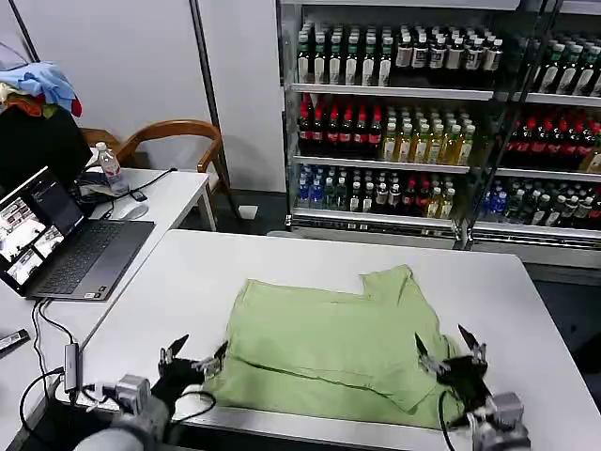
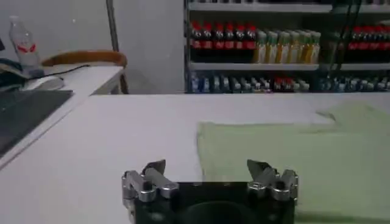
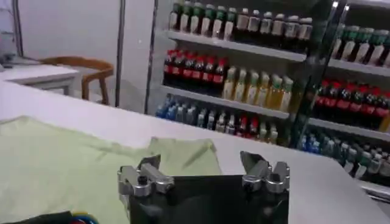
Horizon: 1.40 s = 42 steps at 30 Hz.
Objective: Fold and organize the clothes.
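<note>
A: Item one?
B: Polo shirt, light green, count one. Spread on the white bench, toward the near edge, back side up as far as can be told; collar, buttons and print hidden. Near hem doubled over into a band along the front; one sleeve sticking out at the far right corner.

A: Reason for that lay?
B: Probably laid flat and square to the robot so both far corners fall within reach for a fold toward the body. A judgement only.

A: Grippers?
B: Count two. Left gripper raised over the bench at the shirt's near left corner, just beside the hem, fingers spread and empty. Right gripper above the near right corner, over the cloth, fingers likewise apart, holding nothing. Same reading from the wrist cameras: left gripper with bare bench and shirt edge ahead, right gripper with green cloth beneath.

A: Reason for the paired stance?
B: Likely mirrored on the way to the two far corners, to pinch both together and keep the soft fabric level while lifting.

A: Remainder?
B: Laptop, one, open on the side desk. Wooden chair, one. Water bottle, one. Drink shelves behind, bottles too many to count.
</note>
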Tool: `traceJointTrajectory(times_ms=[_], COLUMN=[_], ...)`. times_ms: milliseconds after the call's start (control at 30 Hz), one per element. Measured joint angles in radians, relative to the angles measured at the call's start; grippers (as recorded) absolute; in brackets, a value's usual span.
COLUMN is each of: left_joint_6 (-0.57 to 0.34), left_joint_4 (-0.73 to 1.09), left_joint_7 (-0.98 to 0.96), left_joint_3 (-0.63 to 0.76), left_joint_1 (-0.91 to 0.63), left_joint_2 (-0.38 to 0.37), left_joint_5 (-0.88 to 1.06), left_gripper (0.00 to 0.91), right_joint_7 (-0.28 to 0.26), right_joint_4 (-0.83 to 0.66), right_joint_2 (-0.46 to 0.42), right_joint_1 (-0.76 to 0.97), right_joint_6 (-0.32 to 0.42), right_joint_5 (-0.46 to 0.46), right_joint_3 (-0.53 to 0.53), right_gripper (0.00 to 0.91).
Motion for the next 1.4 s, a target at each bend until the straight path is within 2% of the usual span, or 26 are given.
traceJointTrajectory(times_ms=[167,433,667,933,1400], left_joint_6=[0.001,0.001,-0.009,-0.021,-0.038], left_joint_4=[0.087,0.234,0.355,0.479,0.601], left_joint_7=[0.030,0.074,0.107,0.141,0.182], left_joint_3=[0.035,0.093,0.160,0.228,0.312], left_joint_1=[-0.120,-0.290,-0.414,-0.522,-0.640], left_joint_2=[-0.001,-0.003,-0.014,-0.032,-0.070], left_joint_5=[-0.019,-0.054,-0.064,-0.066,-0.064], left_gripper=[0.907,0.907,0.907,0.907,0.907], right_joint_7=[-0.006,-0.018,-0.027,-0.033,-0.038], right_joint_4=[-0.116,-0.320,-0.482,-0.645,-0.848], right_joint_2=[0.007,0.033,0.080,0.135,0.184], right_joint_1=[0.177,0.412,0.554,0.661,0.794], right_joint_6=[-0.061,-0.100,-0.103,-0.075,-0.059], right_joint_5=[0.028,0.071,0.100,0.139,0.155], right_joint_3=[-0.069,-0.158,-0.218,-0.240,-0.277], right_gripper=[0.907,0.907,0.907,0.907,0.907])
